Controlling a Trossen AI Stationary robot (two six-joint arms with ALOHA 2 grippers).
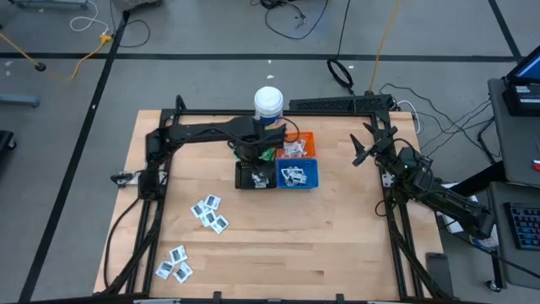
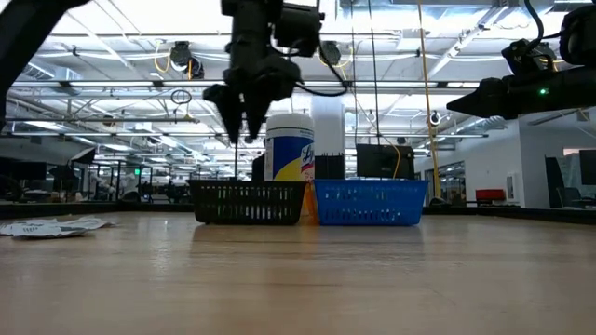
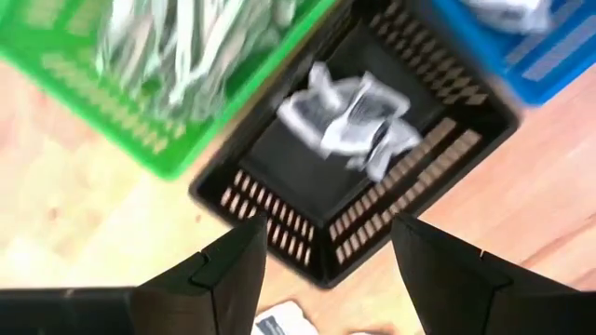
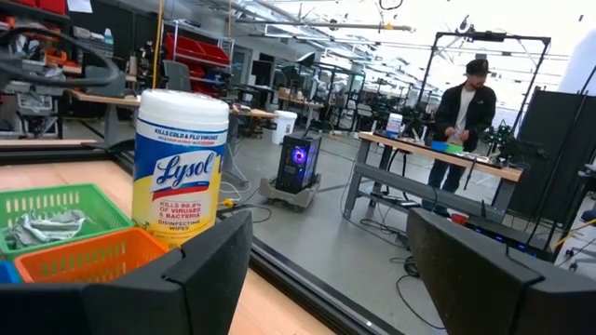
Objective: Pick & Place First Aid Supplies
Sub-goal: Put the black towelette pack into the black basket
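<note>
White sachets with dark print lie in two loose groups on the table (image 1: 209,211) (image 1: 175,263); the low view shows them at far left (image 2: 47,226). More white sachets (image 3: 349,116) lie inside the black bin (image 3: 307,237). Whitish strips (image 3: 186,37) fill the green bin (image 3: 158,149). My left gripper (image 3: 326,270) hangs open and empty above the black bin (image 1: 253,175), fingers pointing down (image 2: 244,116). My right gripper (image 4: 326,270) is open and empty, raised over the table's right side (image 1: 364,145).
The blue bin (image 1: 298,175) holds white packets, and the orange bin (image 1: 299,145) stands behind it. The white Lysol tub (image 1: 268,101) stands at the far edge (image 4: 182,167). A person (image 4: 466,112) stands at a bench in the room beyond.
</note>
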